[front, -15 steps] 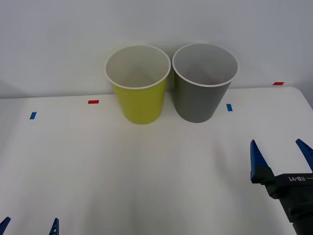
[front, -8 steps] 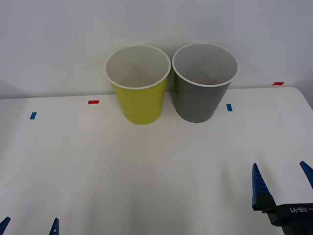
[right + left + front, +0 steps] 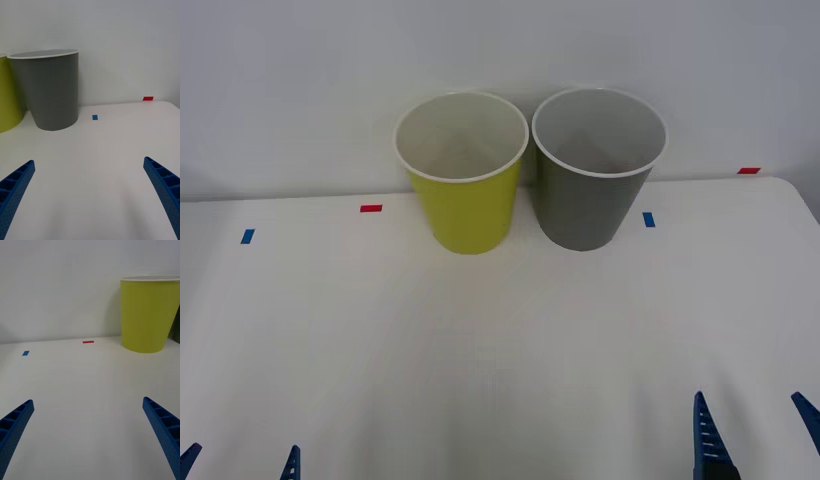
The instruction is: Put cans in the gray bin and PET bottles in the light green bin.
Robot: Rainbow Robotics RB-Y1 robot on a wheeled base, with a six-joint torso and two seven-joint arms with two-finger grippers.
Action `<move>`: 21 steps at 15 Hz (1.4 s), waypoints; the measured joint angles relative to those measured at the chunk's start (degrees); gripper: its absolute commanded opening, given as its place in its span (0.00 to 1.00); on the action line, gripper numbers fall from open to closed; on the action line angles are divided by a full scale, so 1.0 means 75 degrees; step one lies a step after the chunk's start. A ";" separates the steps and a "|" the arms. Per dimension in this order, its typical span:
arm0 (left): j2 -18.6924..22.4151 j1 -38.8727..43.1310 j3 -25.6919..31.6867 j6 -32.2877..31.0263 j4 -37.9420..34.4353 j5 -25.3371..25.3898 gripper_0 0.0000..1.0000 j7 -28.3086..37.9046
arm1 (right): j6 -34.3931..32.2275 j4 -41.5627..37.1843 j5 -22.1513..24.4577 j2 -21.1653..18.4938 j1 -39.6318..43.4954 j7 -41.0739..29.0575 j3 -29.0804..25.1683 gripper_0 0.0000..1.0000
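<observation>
Gray bin [image 3: 590, 190] stands well ahead of the wide-spread right hand [image 3: 758, 435], beside the light green bin [image 3: 465, 190].

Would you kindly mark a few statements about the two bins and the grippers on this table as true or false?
1. The gray bin stands on the robot's right of the light green bin. True.
2. The light green bin lies tipped on its side. False: it stands upright.
3. The right gripper is open and holds nothing. True.
4. The left gripper is shut on a red can. False: it is open and holds nothing.
5. A blue tape mark lies on the table beside the gray bin. True.
</observation>
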 measured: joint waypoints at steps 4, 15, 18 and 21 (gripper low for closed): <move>0.0000 0.0000 0.0000 0.0000 0.0000 0.0000 1.00 0.0000 | -0.0338 0.0025 -0.0030 -0.0244 0.0361 -0.0083 0.0156 1.00; 0.0000 0.0000 0.0000 0.0000 0.0000 0.0000 1.00 0.0000 | -0.1903 0.2085 0.0703 0.0251 -0.0257 -0.0233 0.0181 1.00; 0.0000 0.0000 0.0000 0.0000 0.0000 0.0000 1.00 0.0000 | -0.1904 0.2085 0.0703 0.0252 -0.0258 -0.0234 0.0179 1.00; 0.0000 0.0000 0.0000 0.0000 0.0000 0.0000 1.00 0.0000 | -0.1904 0.2085 0.0704 0.0252 -0.0258 -0.0234 0.0179 1.00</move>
